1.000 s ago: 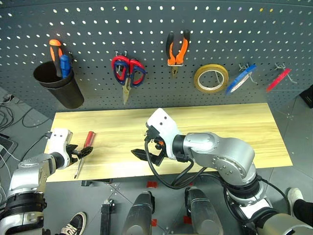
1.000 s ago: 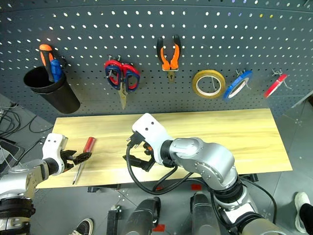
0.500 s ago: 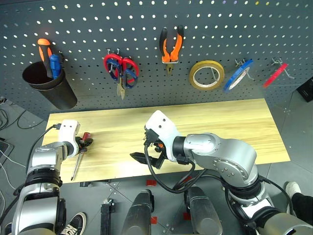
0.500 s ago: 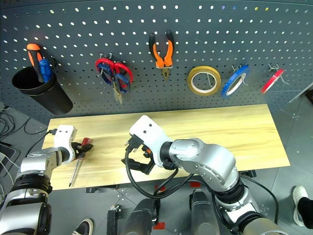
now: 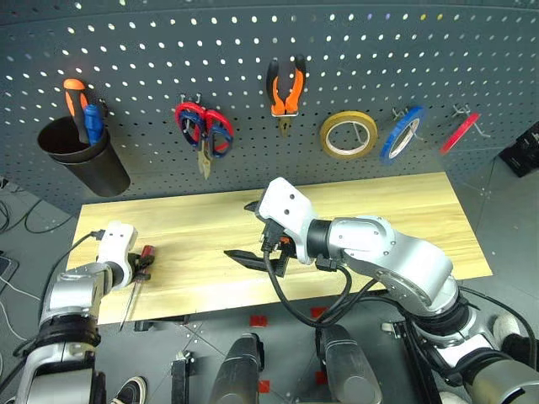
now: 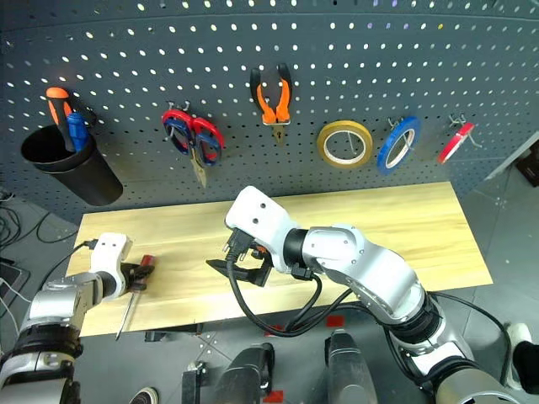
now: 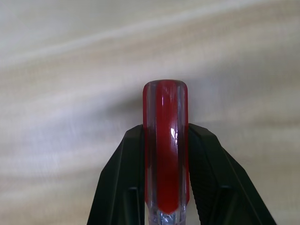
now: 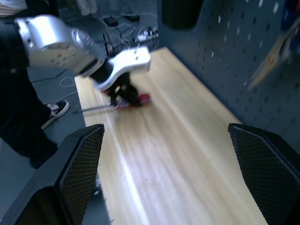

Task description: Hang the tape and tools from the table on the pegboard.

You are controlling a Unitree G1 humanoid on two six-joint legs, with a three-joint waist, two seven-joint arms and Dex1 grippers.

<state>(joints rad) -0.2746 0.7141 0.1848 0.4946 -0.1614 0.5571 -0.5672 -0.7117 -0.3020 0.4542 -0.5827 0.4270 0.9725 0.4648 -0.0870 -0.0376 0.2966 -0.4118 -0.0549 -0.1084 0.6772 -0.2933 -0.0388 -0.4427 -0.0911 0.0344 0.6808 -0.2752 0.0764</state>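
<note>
The pegboard (image 5: 253,84) stands upright along the far edge of the counter (image 5: 404,219), and everything else is placed from that counter. Above its left end a black cup (image 5: 84,160) hangs on the board with orange and blue screwdrivers in it; further right hang the red-handled scissors (image 5: 202,135), the pliers (image 5: 285,88), the tape (image 5: 348,135), a blue tape roll (image 5: 401,133) and a red tape roll (image 5: 459,133). Over the counter's front middle the right hand (image 5: 253,236) hangs with its fingers spread wide, holding nothing. At the counter's front left corner the left hand (image 5: 140,268) is pinched onto the red handle of the screwdriver (image 7: 165,154), whose shaft reaches past the front edge.
</note>
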